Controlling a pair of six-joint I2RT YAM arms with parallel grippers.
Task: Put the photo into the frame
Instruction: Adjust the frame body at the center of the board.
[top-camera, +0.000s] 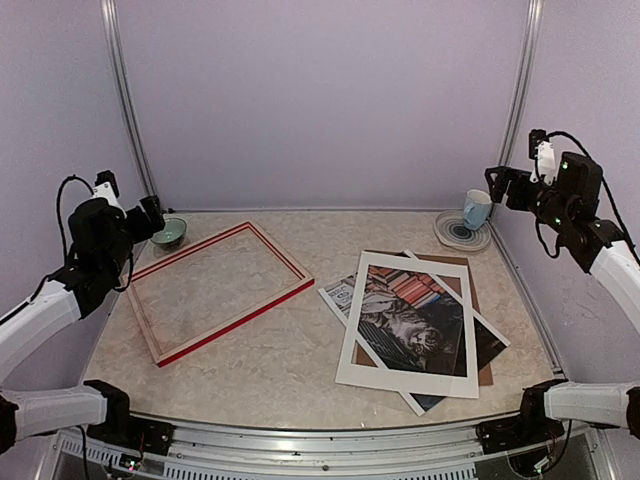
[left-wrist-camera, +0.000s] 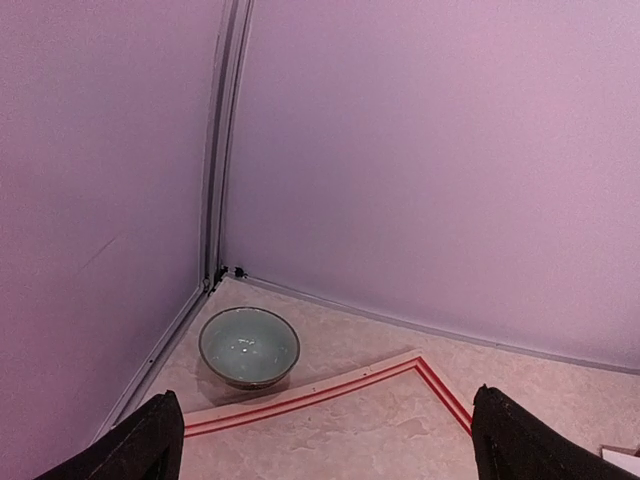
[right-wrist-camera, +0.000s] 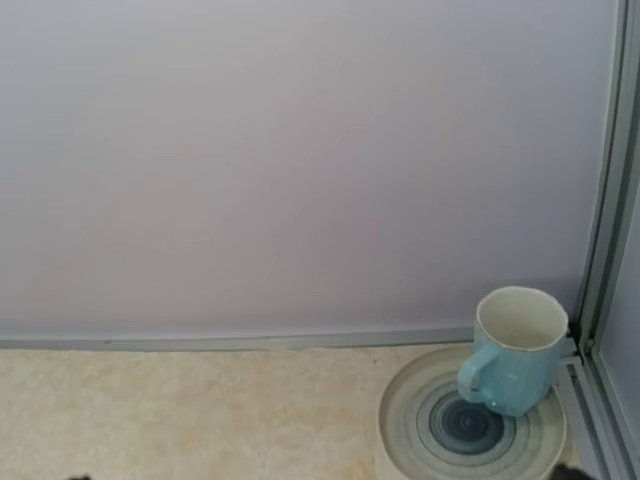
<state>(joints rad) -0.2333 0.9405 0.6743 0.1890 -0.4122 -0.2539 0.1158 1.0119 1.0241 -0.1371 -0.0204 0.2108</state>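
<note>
Plainly, we see the marble-patterned table (top-camera: 290, 350) carrying the red frame (top-camera: 236, 322) flat by its left edge, tabletop showing through the opening. Well apart, toward the front-right corner, the cat photo (top-camera: 410, 320) lies skewed under a white card mat (top-camera: 405, 382), with a brown backing board (top-camera: 471, 285) peeking out on the right. A ringed plate (top-camera: 455, 236) with a blue mug (top-camera: 477, 209) on it fills the back-right corner, and a celadon bowl (top-camera: 168, 233) the back-left. We find the left gripper (left-wrist-camera: 330, 445) and the right gripper (top-camera: 497, 185) raised, spread wide, holding nothing.
</note>
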